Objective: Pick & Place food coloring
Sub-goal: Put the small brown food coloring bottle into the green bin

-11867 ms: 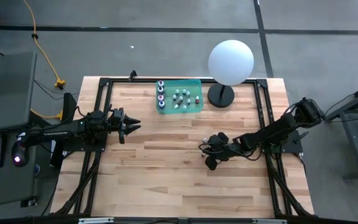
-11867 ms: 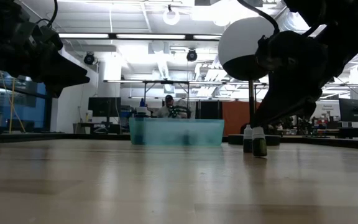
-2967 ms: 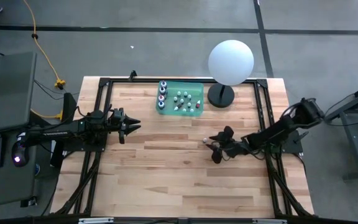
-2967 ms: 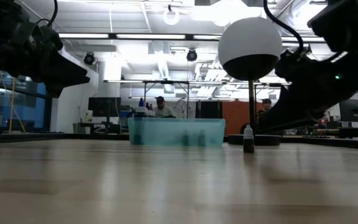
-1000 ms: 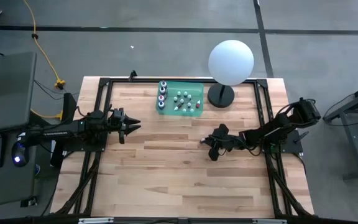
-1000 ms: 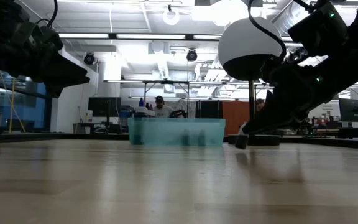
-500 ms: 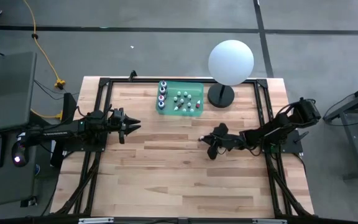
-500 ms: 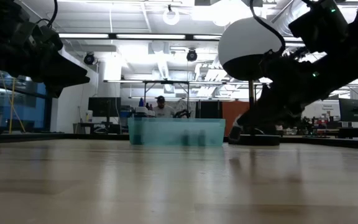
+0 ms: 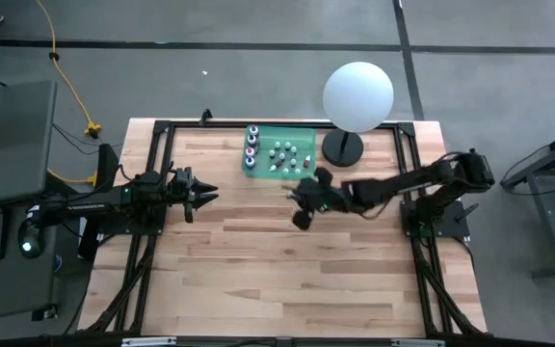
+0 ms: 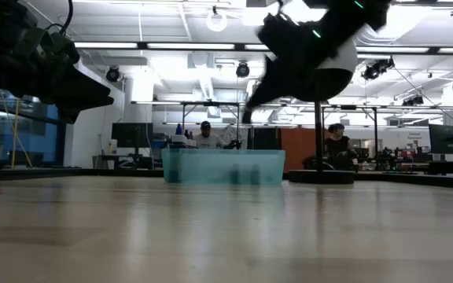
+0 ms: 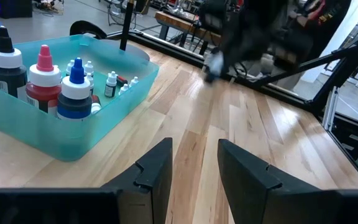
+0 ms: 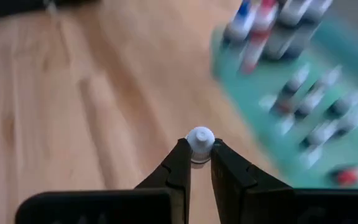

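One small white-capped food coloring bottle [image 12: 199, 140] is pinched by its cap between the tips of the right gripper [image 12: 196, 163], whose fingers are drawn narrow around it. It is held clear of the wooden table [image 9: 258, 260], as the low view shows the gripper raised well above the tabletop.

Ahead of those fingers, and near, lies the green tray [image 9: 307, 135], already holding many bottles: a cluster of tiny white-capped ones [image 9: 286, 154] and a row of larger bottles [image 9: 251, 147] along the side farthest from the right arm. No other loose bottle can be seen on the table.

Judgement: the task appears close to complete. The pick for this bottle is done; the carry over the tray rim and the release inside remain.

The left gripper [image 11: 194, 163] waits well apart from the tray, fingers partly open, holding nothing. The white sphere lamp [image 9: 357, 94] stands just to the right of the tray.
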`<state>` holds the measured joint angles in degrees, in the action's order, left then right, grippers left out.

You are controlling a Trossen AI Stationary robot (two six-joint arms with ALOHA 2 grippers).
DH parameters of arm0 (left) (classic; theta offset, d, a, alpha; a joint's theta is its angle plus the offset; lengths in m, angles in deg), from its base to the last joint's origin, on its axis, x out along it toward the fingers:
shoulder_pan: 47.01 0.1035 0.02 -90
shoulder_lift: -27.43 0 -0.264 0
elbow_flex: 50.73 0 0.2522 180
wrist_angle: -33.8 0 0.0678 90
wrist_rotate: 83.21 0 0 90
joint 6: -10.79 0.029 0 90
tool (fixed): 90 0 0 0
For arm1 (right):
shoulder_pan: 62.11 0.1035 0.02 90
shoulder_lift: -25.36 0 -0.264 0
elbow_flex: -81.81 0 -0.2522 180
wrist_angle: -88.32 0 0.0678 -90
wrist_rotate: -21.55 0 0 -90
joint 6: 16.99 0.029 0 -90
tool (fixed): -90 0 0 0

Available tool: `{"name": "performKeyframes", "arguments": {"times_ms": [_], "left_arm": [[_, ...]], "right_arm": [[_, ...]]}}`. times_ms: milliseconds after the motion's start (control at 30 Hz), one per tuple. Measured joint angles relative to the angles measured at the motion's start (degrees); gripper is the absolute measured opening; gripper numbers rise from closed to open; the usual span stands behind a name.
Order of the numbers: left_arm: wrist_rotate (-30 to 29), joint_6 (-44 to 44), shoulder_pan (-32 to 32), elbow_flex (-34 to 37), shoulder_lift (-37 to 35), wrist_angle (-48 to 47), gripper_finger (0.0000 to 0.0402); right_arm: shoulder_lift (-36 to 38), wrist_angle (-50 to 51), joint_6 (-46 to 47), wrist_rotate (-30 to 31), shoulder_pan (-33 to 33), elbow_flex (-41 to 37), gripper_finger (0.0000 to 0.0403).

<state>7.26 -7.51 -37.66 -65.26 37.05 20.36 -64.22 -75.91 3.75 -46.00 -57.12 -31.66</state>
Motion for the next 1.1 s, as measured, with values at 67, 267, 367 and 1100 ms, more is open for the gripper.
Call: {"name": "performKeyframes", "arguments": {"times_ms": [67, 267, 367, 1100], "left_arm": [[-0.02, -0.02, 0.01, 0.00, -0.02, 0.00, 0.0127], [-0.02, -0.01, 0.01, 0.00, -0.01, 0.00, 0.0127], [-0.02, 0.00, 0.00, 0.00, -0.02, 0.00, 0.0127], [0.00, -0.02, 0.00, 0.00, -0.02, 0.00, 0.0127]], "right_arm": [[0.00, 4.16, -2.02, 0.76, -2.06, 5.39, 0.0034], [-0.15, 10.15, -6.80, 0.99, -9.77, 16.96, 0.0034], [-1.60, 11.14, -8.15, -1.46, -14.02, 20.76, 0.0034], [-33.29, 26.21, -0.13, -14.44, -21.97, 46.82, 0.0034]]}}
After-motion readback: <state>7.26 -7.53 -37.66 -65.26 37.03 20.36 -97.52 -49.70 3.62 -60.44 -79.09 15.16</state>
